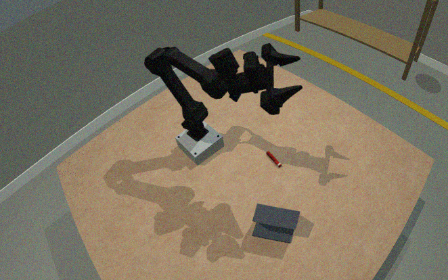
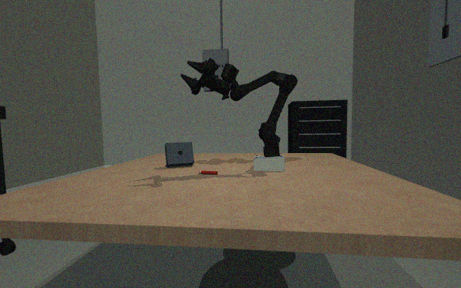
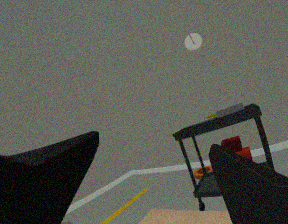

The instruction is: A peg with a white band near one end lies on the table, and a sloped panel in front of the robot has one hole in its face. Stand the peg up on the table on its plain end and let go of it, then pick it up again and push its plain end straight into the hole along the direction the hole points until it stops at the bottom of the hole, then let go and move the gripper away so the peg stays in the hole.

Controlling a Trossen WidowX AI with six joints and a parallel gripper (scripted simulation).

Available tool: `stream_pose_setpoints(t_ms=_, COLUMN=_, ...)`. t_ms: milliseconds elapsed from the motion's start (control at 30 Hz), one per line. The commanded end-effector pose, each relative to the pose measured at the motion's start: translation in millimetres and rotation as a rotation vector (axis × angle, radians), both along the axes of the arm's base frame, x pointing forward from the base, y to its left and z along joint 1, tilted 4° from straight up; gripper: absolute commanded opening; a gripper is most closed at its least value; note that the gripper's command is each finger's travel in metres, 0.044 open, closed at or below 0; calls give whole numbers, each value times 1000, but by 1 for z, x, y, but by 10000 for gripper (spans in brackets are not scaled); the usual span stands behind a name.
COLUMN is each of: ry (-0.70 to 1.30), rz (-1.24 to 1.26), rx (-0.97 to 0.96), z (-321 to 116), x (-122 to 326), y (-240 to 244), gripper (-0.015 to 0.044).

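A red peg (image 1: 273, 158) (image 2: 209, 172) lies on its side on the table (image 1: 358, 180) (image 2: 225, 204). Its white band is near the end away from the robot's base. The dark blue-grey sloped panel (image 1: 276, 214) (image 2: 172, 158) stands on the table; its one round hole (image 2: 180, 152) shows in the exterior view and is hidden in the top view. My gripper (image 1: 300, 72) (image 2: 184, 69) (image 3: 155, 144) is open and empty, high above the table and well above the peg. Neither the peg nor the panel shows in the wrist view.
The arm's pale base block (image 1: 197, 144) (image 2: 269, 163) stands on the table, to one side of the peg. Off the table are a wooden shelf (image 1: 358, 31), a black drawer cabinet (image 2: 317, 126) and a dark cart (image 3: 220, 122) with red and orange items.
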State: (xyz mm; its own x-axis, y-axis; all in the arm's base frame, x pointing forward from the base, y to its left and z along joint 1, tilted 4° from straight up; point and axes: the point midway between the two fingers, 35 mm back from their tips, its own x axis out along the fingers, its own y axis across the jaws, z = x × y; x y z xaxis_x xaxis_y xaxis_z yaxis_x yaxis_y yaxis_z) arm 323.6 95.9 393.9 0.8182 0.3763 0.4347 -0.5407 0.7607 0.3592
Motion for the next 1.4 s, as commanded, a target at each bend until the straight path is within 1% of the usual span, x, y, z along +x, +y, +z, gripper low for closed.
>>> stream_pose_setpoints(t_ms=0, ry=6, rz=0, rx=0, z=-1, x=1, y=0, gripper=426)
stream_pose_setpoints(t_ms=33, ry=23, rz=0, rx=-2, z=-4, x=4, y=1, gripper=440)
stream_pose_setpoints(t_ms=367, ry=357, rz=-12, rx=-42, z=-64, x=49, y=14, gripper=440)
stream_pose_setpoints(t_ms=667, ry=658, rz=-32, rx=-98, z=-127, x=71, y=24, gripper=440)
stream_pose_setpoints(t_ms=1000, ry=987, rz=-69, rx=-184, z=-194, x=73, y=30, gripper=440)
stream_pose_setpoints(t_ms=1367, ry=1337, rz=-123, rx=-309, z=-258, x=52, y=28, gripper=440)
